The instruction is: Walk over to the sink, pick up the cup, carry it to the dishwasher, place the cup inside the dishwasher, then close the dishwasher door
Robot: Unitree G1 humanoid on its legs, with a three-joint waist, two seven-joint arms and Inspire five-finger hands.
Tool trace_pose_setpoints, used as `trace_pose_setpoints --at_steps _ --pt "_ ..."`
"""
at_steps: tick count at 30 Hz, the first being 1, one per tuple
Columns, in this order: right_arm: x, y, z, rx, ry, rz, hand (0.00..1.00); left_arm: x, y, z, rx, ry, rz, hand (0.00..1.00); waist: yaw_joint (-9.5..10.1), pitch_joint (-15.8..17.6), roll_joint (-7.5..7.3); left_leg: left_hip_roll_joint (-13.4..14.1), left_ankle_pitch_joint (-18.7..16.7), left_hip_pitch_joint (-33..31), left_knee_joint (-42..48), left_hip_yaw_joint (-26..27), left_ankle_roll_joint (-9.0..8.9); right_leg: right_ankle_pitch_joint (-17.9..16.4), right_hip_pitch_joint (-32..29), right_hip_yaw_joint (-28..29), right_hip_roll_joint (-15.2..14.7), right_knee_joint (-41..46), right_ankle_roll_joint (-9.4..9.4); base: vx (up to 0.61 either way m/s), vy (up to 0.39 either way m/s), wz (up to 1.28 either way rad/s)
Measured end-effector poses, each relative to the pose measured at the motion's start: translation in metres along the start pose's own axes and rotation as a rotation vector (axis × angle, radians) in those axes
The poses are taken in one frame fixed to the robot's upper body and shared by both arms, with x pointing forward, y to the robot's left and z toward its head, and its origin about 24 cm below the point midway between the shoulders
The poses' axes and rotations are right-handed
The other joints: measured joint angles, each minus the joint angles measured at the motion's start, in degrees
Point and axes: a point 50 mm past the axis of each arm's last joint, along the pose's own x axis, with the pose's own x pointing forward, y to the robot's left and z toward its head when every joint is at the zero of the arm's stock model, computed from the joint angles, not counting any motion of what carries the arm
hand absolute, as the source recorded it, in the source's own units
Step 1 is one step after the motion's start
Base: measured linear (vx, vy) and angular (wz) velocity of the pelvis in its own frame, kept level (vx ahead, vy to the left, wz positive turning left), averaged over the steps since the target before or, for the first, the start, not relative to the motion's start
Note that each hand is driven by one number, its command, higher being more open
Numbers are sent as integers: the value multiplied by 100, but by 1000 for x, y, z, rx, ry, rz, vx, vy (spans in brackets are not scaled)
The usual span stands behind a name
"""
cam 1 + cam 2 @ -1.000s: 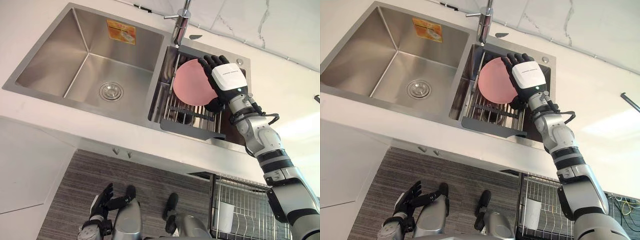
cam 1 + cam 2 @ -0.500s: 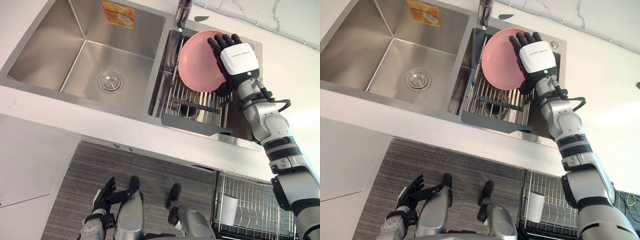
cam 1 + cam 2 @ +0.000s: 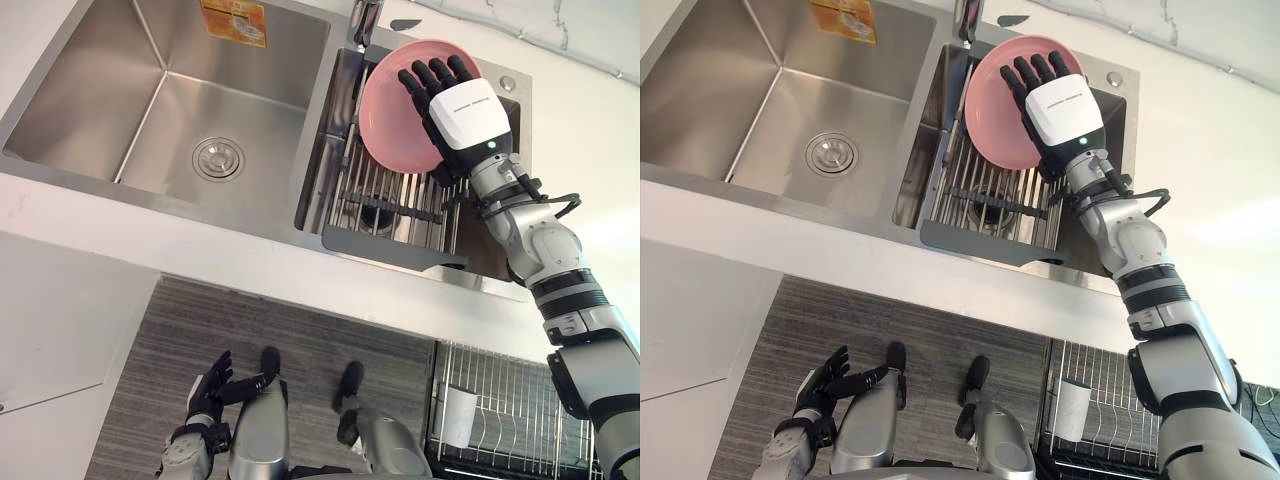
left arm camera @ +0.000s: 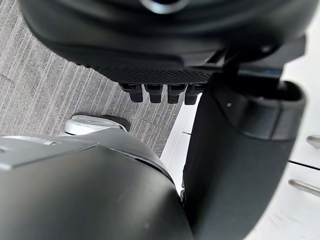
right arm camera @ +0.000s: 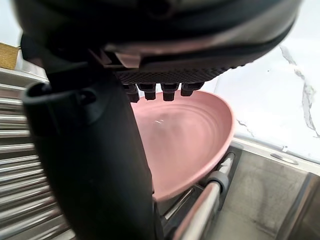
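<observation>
Plate upright against open right robot hand (image 3: pixel 465 110), at its 9 o'clock over rack (image 3: pixel 385 200) in sink (image 3: pixel 160 110), with slack left robot hand (image 3: pixel 205 400) far off at 7 o'clock.

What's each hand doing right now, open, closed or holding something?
Left hand: open, holding nothing.
Right hand: open, against the pink plate.
</observation>
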Motion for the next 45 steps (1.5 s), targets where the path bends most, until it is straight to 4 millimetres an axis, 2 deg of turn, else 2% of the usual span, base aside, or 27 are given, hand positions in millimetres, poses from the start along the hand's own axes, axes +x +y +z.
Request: trace_pose_setpoints --at_steps 12,19,27,31,34,45 --pt "-14 -1 14 32 -63 -31 100 1 0 -1 5 3 2 100 -61 4 8 32 -2 38 79 99 -4 0 33 58 8 6 0 2 3 -2" --pt "-21 -1 32 103 -124 -61 100 1 0 -2 19 9 -4 100 -146 -10 36 38 -3 106 82 167 -3 -2 67 116 6 15 -2 -11 5 -3" --pt "-34 -2 37 193 -108 -96 100 0 -1 -4 22 21 -7 100 -174 -43 63 40 -29 268 -28 235 -4 -21 153 154 15 16 -30 -24 -1 -2" --pt "-40 3 39 203 -108 -69 100 -1 -1 -11 26 51 -7 100 -173 -242 90 41 -31 289 -56 264 -6 -27 153 174 13 9 -37 -8 -1 -2" --pt "-40 4 40 206 -107 -68 100 -2 0 -13 26 56 -5 100 -177 -267 87 46 -30 321 -64 298 -6 -27 164 204 13 10 -37 -5 0 -5" --pt "-48 14 42 184 -102 -27 100 -5 3 -17 31 69 2 100 -162 -418 1 49 -30 316 -63 288 -5 -26 166 195 14 10 -36 0 0 0"
